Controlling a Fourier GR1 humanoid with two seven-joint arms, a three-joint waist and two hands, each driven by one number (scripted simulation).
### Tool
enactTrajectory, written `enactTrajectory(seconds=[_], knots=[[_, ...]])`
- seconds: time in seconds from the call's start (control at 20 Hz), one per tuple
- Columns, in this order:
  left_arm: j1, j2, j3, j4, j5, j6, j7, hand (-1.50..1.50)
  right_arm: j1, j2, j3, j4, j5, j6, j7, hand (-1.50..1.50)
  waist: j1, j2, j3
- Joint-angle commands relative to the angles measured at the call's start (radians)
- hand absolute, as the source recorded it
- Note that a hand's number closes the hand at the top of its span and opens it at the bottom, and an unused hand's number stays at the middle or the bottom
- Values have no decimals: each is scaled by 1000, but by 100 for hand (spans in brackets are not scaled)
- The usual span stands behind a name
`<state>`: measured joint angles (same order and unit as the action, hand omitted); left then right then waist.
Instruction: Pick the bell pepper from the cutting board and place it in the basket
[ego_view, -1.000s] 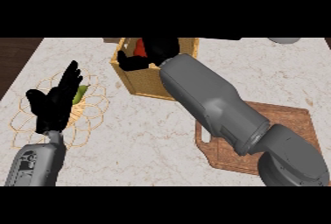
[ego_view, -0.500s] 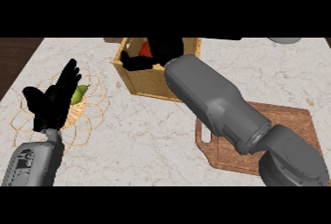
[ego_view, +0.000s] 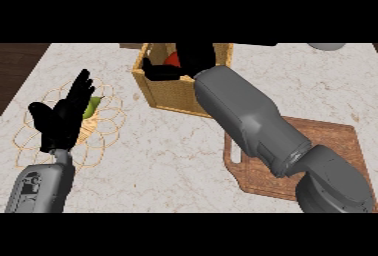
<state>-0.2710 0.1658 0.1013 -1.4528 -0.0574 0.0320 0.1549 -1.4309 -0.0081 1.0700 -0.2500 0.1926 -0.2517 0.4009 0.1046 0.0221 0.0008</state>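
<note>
Head view, right robot hand (ego_view: 193, 59): reaches over the woven basket (ego_view: 171, 92) at the far side of the marble tabletop (ego_view: 170, 150), fingers curled round the red bell pepper (ego_view: 172, 59).
Bell pepper: inside the basket's opening, lower than half a second ago, not yet let go.
Cutting board (ego_view: 332, 145): under the right forearm, near the right edge.
Left robot hand (ego_view: 65, 117): resting, fingers spread and upright over a wire trivet (ego_view: 103, 125); a green item (ego_view: 92, 107) shows behind it; barely shifted since earlier.
</note>
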Motion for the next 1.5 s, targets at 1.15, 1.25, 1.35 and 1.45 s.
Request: enactTrajectory(seconds=[1.15, 1.25, 1.35, 1.45], knots=[[20, 26, 47, 38, 7, 6, 1, 0, -10, -1, -381, -32, -228, -369, -9, -150, -70, -10, -1], [35, 1, 19, -20, -19, 39, 24, 0, 3, -23, -436, -50, -267, -365, -19, -150, -76, -15, 0], [41, 44, 69, 20, 38, -20, 6, 0, 22, -68, -486, -67, -299, -376, -67, -150, -82, -14, -1], [48, 55, 77, 14, 34, -21, -20, 0, 109, -74, -519, -109, -319, -408, -129, -150, -94, -18, 0]])
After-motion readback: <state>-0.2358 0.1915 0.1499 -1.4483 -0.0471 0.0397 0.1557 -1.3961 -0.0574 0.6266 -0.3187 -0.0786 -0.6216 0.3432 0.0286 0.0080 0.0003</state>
